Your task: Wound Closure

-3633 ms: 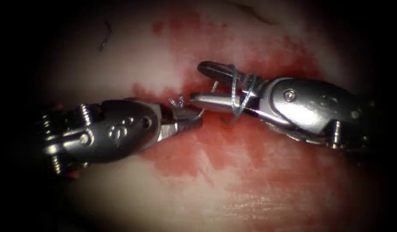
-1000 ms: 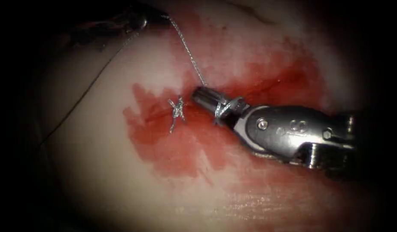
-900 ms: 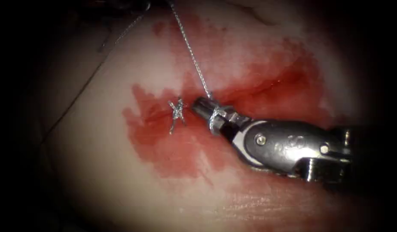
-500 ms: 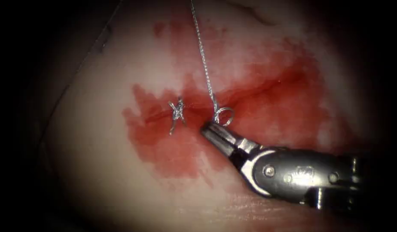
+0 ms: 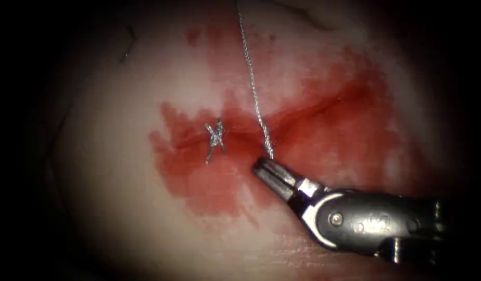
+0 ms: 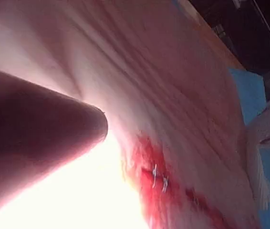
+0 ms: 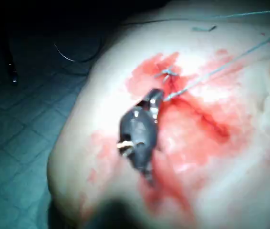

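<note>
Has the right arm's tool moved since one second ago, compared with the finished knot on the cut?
Yes. The right tool has moved slightly down the picture and to the right, further from the knot, holding the thread.

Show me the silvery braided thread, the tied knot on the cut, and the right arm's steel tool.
silvery braided thread (image 5: 253, 86), endoscope view, mid strand.
tied knot (image 5: 215, 136), endoscope view, its crossing.
right arm's steel tool (image 5: 265, 170), endoscope view, jaw tips.

Dark vignetted edges, blinding wrist-view glare
</note>
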Robot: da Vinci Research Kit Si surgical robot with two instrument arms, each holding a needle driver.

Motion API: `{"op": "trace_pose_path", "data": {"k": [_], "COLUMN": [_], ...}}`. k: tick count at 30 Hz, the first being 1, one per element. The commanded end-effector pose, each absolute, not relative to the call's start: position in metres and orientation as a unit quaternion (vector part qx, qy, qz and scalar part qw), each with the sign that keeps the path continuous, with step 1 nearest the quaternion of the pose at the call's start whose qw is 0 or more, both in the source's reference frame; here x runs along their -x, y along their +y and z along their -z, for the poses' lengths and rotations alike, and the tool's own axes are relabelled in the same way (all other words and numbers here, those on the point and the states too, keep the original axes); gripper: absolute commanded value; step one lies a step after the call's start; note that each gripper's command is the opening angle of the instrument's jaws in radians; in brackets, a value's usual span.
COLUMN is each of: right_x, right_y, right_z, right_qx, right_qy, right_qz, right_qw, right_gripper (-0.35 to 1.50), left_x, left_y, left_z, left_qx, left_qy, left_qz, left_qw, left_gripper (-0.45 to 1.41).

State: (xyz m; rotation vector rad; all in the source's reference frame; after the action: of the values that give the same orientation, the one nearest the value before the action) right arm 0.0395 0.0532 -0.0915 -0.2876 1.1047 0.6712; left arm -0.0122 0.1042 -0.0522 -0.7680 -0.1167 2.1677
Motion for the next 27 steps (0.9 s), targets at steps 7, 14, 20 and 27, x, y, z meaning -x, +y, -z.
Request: {"op": "trace_pose_path", "data": {"k": [7, 14, 20, 27], "right_x": [-0.0407, -0.042, -0.0423, -0.0408], "right_y": [0.0534, 0.0532, 0.0522, 0.0527], "right_z": [0.0916, 0.0912, 0.0897, 0.0891], "right_qx": [0.129, 0.123, 0.115, 0.117], "right_qy": [0.524, 0.527, 0.52, 0.514], "right_qz": [-0.3, -0.287, -0.278, -0.279], "right_qw": [0.787, 0.791, 0.8, 0.803], "right_gripper": [-0.35, -0.35, -0.35, -0.35], "left_x": [0.0117, 0.0107, 0.0109, 0.0114], "left_y": [0.1083, 0.111, 0.1117, 0.111], "left_z": [0.0514, 0.051, 0.0505, 0.05], "left_qx": [0.314, 0.315, 0.313, 0.315], "left_qy": [-0.021, -0.01, -0.005, -0.002], "left_qz": [-0.854, -0.852, -0.853, -0.853], "left_qw": [0.414, 0.418, 0.417, 0.416], "left_gripper": [-0.35, -0.35, -0.35, -0.35]}}
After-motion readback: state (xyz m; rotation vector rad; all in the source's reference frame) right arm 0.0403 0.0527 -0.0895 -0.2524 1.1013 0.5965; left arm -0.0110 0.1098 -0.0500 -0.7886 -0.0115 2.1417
